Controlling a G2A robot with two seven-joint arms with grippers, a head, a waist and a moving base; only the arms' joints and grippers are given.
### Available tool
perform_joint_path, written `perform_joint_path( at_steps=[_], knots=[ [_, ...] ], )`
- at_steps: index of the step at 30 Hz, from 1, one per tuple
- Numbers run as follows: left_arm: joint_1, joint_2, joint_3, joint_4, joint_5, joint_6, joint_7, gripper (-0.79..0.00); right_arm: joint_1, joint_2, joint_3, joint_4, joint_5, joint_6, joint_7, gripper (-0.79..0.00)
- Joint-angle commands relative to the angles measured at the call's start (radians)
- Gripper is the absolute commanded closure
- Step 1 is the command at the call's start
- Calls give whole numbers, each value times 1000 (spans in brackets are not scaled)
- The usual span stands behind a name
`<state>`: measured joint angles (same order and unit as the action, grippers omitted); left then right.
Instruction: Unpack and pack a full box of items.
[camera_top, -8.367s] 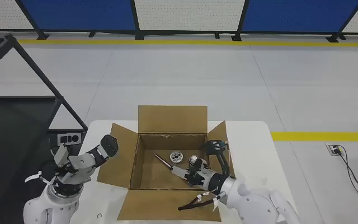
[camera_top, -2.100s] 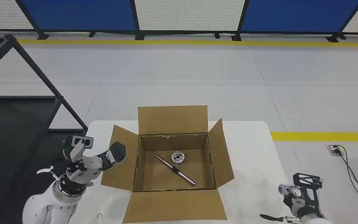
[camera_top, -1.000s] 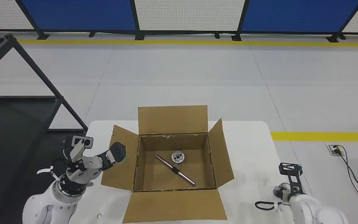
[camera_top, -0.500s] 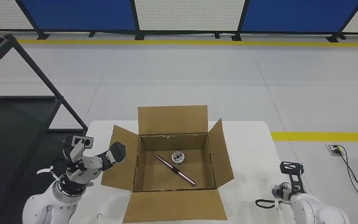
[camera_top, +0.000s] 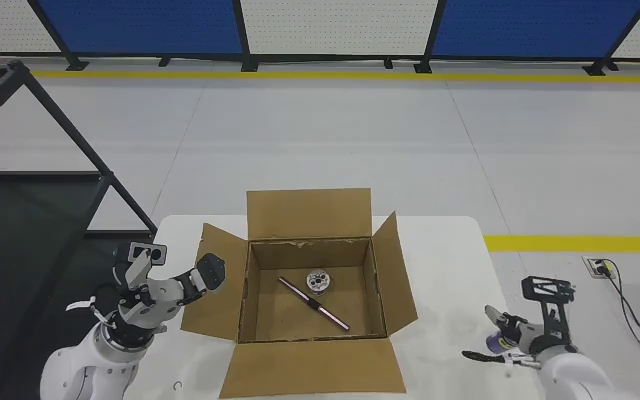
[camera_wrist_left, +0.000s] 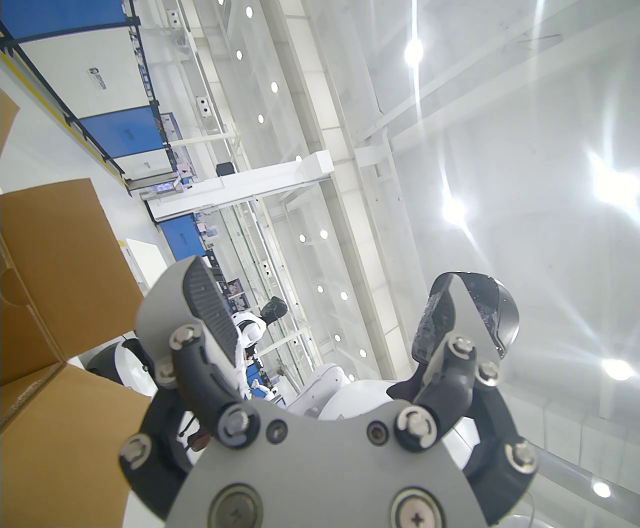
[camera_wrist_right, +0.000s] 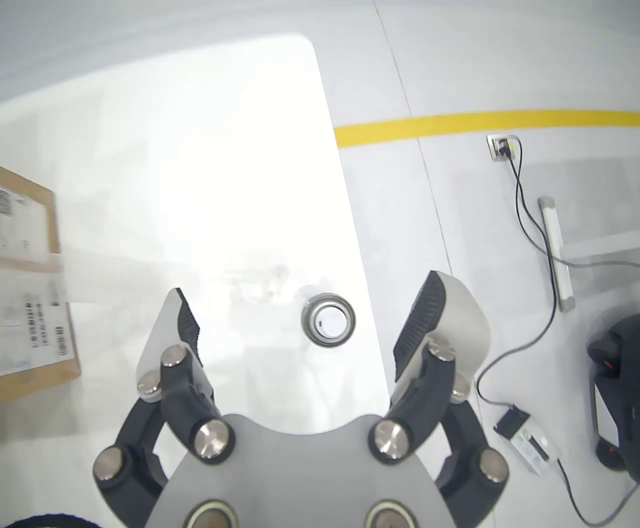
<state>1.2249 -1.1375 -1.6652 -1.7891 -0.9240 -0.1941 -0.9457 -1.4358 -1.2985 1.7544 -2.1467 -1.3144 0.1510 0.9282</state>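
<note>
The open cardboard box (camera_top: 310, 290) stands mid-table, holding a thin metal rod (camera_top: 313, 303) and a small round disc (camera_top: 318, 279). A small metal can (camera_wrist_right: 328, 325) stands upright on the white table near its right edge, to the right of the box. My right gripper (camera_wrist_right: 310, 295) hovers over it, open, its fingers well apart on either side and not touching; from above, that right gripper (camera_top: 487, 340) sits off the box's front right corner. My left gripper (camera_wrist_left: 330, 285) is open and holds nothing, tilted up toward the ceiling beside the box's left flap (camera_wrist_left: 60, 270); from above, this left gripper (camera_top: 178, 262) is left of the box.
The table's right edge (camera_wrist_right: 350, 210) runs close to the can. Cables and a power strip (camera_wrist_right: 555, 250) lie on the floor beyond it. The box's labelled right flap (camera_wrist_right: 30, 290) is beside the right gripper. A black rack (camera_top: 50, 200) stands left of the table.
The right gripper, earlier inside the box on the can, is now outside at the table's right; in the last second it shifted slightly right. The left arm barely moved.
</note>
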Motion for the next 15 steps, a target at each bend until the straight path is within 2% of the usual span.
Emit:
perform_joint_path(
  at_steps=[1,5,8,15],
  knots=[
    [9,1,-13,-11,10,-1,11,-785,-48,-2,-4,-76,18,-15,-80,-785],
    [32,3,-55,-27,-4,-22,26,-785,-150,-4,-12,-197,71,-87,-232,-785],
    [54,5,-91,-39,-18,-31,33,-785,-196,-5,-5,-203,104,-136,-356,-785],
    [80,5,-123,-49,-29,-40,49,-785,-204,-6,-1,-203,102,-131,-374,-785]
  ],
)
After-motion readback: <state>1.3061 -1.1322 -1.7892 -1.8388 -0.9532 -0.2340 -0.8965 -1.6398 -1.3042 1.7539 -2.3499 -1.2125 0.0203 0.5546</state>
